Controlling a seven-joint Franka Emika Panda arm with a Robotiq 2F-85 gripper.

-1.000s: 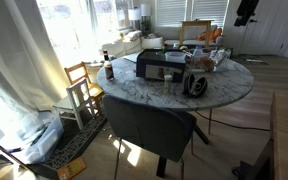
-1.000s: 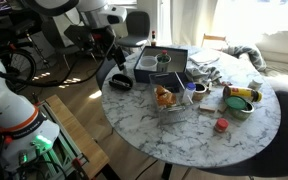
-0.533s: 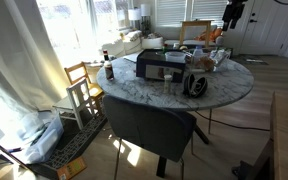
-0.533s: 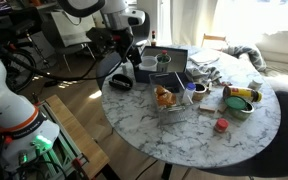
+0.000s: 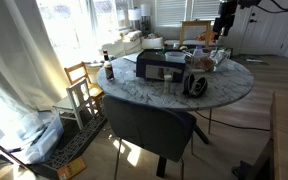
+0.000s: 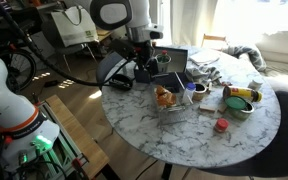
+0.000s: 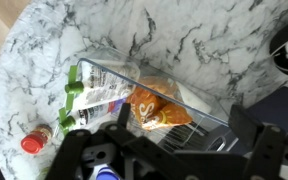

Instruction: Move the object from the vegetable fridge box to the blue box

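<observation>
Orange lumpy object (image 7: 152,108) is sitting in the clear plastic fridge box (image 7: 206,104) on the white marble tabletop (image 7: 184,35); black pincer (image 7: 172,152) is hanging above it, spread wide, holding nothing, its lower part blurry and cut off.

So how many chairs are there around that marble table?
5: a dark chair at the near edge, a wooden chair left by the curtain, a small white chair in front of it, a second wooden chair behind the table, a second dark chair at the table's far side. More may be hidden.
</observation>
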